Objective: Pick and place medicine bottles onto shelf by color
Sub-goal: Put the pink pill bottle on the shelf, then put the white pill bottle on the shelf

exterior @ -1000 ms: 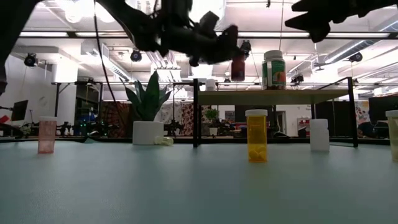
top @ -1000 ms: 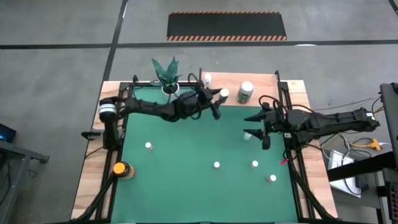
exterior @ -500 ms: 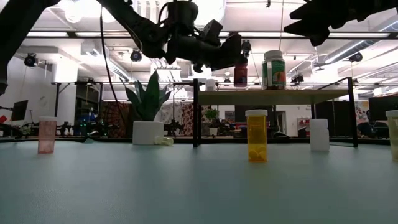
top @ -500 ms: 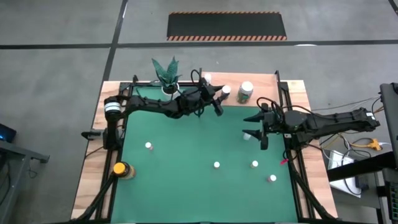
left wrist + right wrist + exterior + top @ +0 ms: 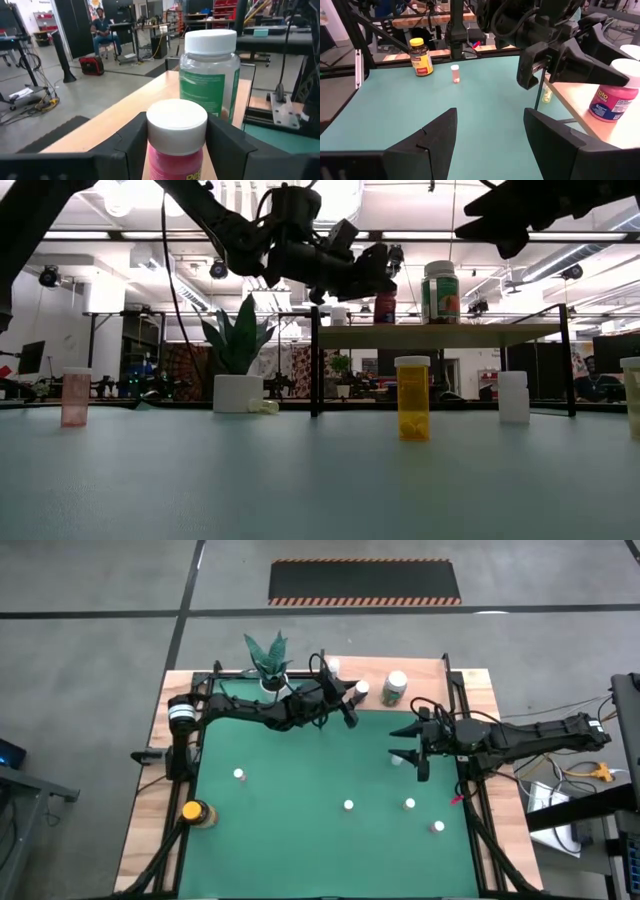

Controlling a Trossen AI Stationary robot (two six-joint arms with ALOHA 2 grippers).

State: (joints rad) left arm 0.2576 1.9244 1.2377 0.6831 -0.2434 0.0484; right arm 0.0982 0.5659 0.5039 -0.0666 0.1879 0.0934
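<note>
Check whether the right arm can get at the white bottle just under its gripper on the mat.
Probably yes. The right gripper hangs open above the mat, with the white bottle standing alone just beside it. The left gripper is off at the shelf around the pink bottle.
</note>
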